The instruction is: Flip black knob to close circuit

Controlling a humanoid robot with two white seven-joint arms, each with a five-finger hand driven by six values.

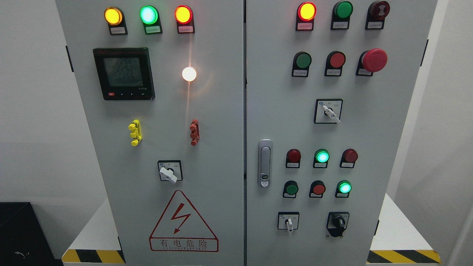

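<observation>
Black knob (338, 222) sits low on the right door, pointer downward.

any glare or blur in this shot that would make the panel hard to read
Head view: the white lamp blooms and throws a vertical streak down the left door; the lit yellow, green and red lamps wash out at their centres; the meter screen digits are dim and blurred; small labels are too soft to read; the black knob stays sharp.

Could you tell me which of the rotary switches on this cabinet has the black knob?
It is the black knob at the bottom right of the right-hand door; the other three rotary switches have white handles.
</observation>
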